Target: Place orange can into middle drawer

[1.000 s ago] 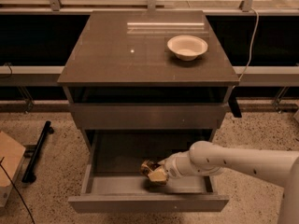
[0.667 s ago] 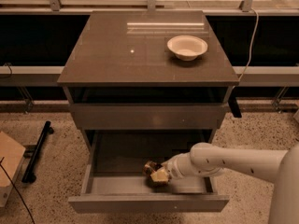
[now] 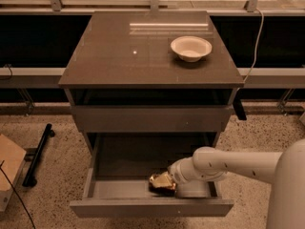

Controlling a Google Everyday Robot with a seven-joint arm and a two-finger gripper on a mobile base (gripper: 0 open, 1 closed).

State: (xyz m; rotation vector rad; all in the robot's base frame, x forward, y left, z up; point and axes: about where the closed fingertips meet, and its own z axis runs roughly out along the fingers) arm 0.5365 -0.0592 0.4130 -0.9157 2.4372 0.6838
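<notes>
Over the last second my gripper (image 3: 167,184) had sunk slightly toward the lower middle of the frame, bringing the small shiny golden-orange drink can (image 3: 160,180) lower inside the wide grey open middle drawer (image 3: 119,189) (near its front). The can sat at my gripper's tip; whether I clamped it I could not tell.

**No lettering to read**

Nothing legible out here. The orange can (image 3: 161,181) carries markings, but they are too small to make out as words or a brand. The gripper (image 3: 168,183) is down inside the middle drawer (image 3: 143,207), right against that can, and shows no readable label.
</notes>
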